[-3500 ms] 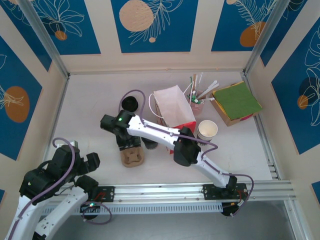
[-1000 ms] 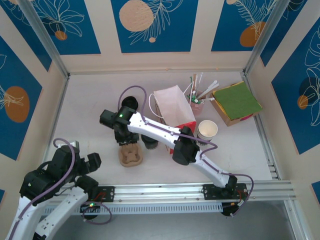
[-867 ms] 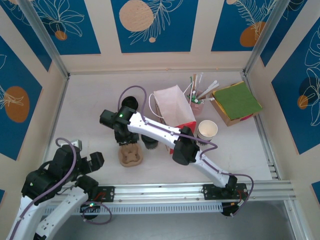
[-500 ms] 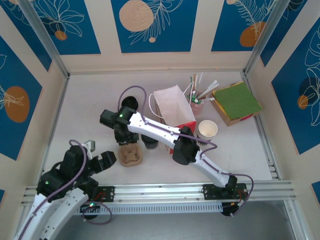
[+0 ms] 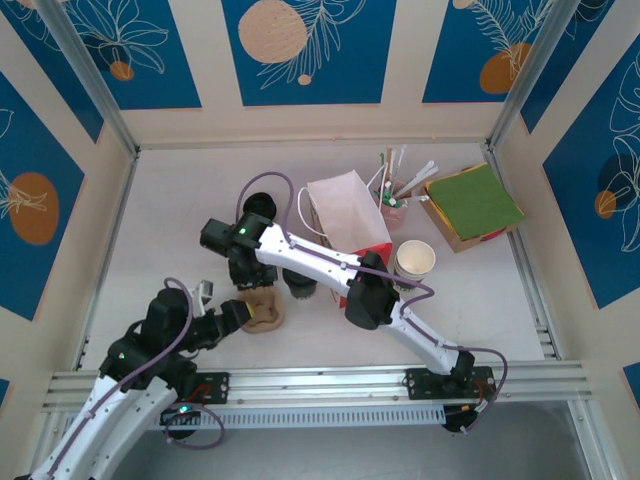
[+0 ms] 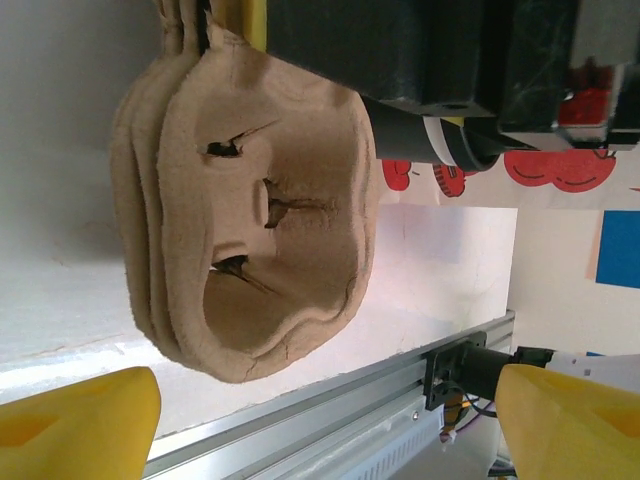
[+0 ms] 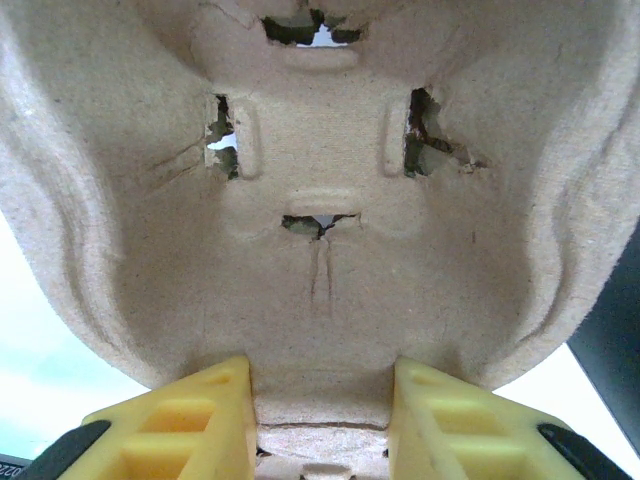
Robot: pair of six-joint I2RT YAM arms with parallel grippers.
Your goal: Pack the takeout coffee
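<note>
Right gripper (image 7: 320,405): pulp tray (image 7: 320,250), perhaps layered

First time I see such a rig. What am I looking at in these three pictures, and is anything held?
Two robot arms are bolted to a table. The wide picture comes from a camera above and behind them. The other two come from cameras on the wrists, looking along yellow fingers. On the table stand a white paper bag, the lidded takeout coffee, a lidless cup, a pink cup of stirrers and a box of green napkins. The right end effector is clamped on the rim of a brown pulp cup carrier. The left end effector is open close to that carrier, gripping nothing.
</note>
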